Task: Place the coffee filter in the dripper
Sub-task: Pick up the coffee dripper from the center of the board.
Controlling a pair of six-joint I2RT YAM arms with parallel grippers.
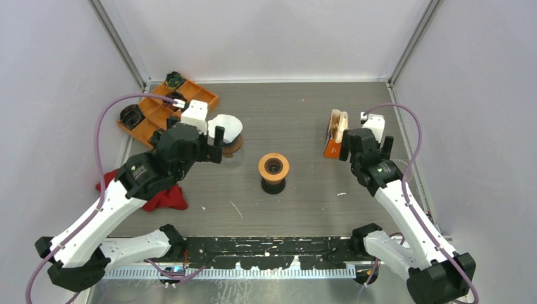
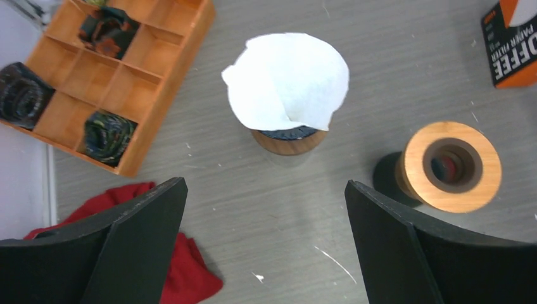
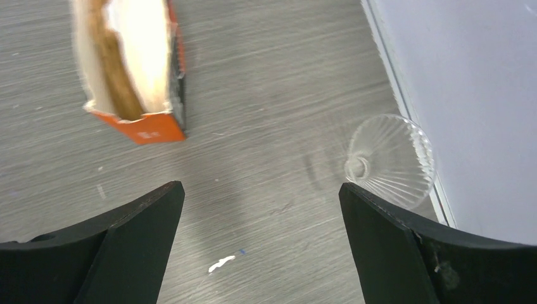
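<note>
A white paper coffee filter sits opened as a cone in a wooden-collared dripper; the filter also shows in the top view. My left gripper is open and empty, just short of it. A second wooden-ringed holder on a black base stands at the table's middle and shows at the right of the left wrist view. My right gripper is open and empty near the orange filter box. A clear ribbed glass dripper lies on its side by the right wall.
An orange compartment tray with dark items stands at the back left. A red cloth lies at the left front. The filter box stands at the right. Walls enclose the table.
</note>
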